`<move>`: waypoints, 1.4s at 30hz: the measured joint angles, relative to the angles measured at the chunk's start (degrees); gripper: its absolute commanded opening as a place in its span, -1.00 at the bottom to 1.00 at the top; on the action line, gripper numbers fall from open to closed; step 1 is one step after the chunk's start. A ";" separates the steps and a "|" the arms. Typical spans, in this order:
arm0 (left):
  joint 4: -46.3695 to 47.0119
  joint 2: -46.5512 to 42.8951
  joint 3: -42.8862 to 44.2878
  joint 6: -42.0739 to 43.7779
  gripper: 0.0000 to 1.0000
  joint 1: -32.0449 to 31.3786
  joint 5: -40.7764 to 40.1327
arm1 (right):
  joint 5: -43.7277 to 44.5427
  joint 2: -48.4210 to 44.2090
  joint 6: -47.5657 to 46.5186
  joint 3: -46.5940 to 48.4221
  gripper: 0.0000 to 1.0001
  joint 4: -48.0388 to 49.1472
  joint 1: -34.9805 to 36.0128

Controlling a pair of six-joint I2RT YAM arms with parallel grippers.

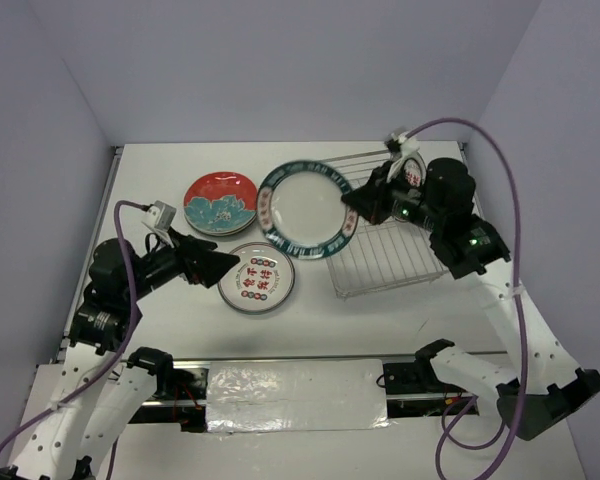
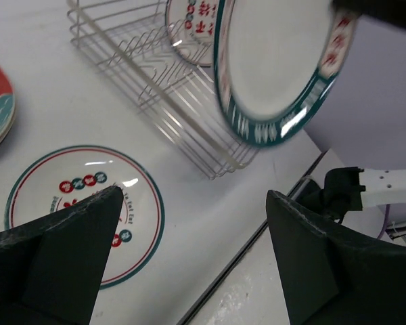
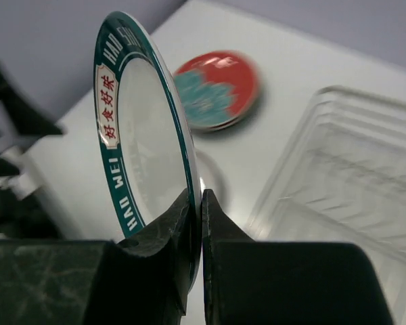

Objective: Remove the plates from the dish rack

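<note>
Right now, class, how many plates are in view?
4: large plate in the right gripper, red plate and white plate on the table, small plate in the dish rack. The red may cover another.

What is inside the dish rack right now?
One small plate with red characters stands in the dish rack. The right arm and the large plate hide part of it.

- The dish rack [image 1: 380, 262] is made of thin silver metal wire, smooth and bright.
- A glossy glaze with sharp highlights is shown by the large teal-rimmed plate [image 1: 305, 205], the small white plate [image 1: 257, 278] and the red plates [image 1: 220, 200].
- The tabletop [image 1: 160, 170] is seen as smooth, matt white.
- The left claw [image 2: 194, 196] and right claw [image 3: 196, 196] are finished in dark, matt, faintly grained material, seemingly plastic.
</note>
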 measured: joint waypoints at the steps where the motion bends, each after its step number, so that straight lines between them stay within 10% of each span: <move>1: 0.87 -0.87 -0.20 -0.24 0.98 0.00 0.85 | -5.57 -0.72 2.19 -3.76 -1.00 2.78 0.46; 14: 4.31 3.37 -2.51 -2.12 0.42 0.00 4.44 | -23.82 1.16 16.50 -19.69 -1.00 18.29 7.65; 17: 7.02 4.22 -3.80 -4.04 -0.29 0.00 6.67 | -22.67 1.53 17.27 -19.85 -0.87 19.41 8.37; 18: 7.80 4.44 -4.11 -4.79 -0.87 -0.02 7.56 | -22.18 1.90 17.51 -20.04 -0.69 19.74 8.63; 19: 8.28 4.57 -4.24 -5.38 -1.00 -0.09 8.22 | -21.55 2.19 17.66 -20.33 -0.41 19.98 8.83; 20: 8.81 4.85 -4.28 -5.03 -1.00 -0.15 8.20 | -21.00 2.38 17.99 -20.70 0.15 20.06 9.01; 23: 7.02 5.40 -4.35 -4.74 -1.00 -0.15 6.21 | -16.92 1.86 17.99 -20.96 0.64 19.87 9.40; 34: -5.27 14.91 -6.05 -6.69 -0.99 -0.15 -16.87 | 19.85 -13.81 17.16 -22.12 0.86 5.75 6.51; 37: -4.85 17.94 -7.48 -7.98 -0.66 -0.15 -18.84 | 22.21 -15.15 16.35 -22.40 0.86 3.43 6.43; 42: -2.84 21.27 -8.76 -9.70 0.59 -0.09 -20.55 | 24.04 -15.30 15.04 -23.54 0.86 0.70 6.38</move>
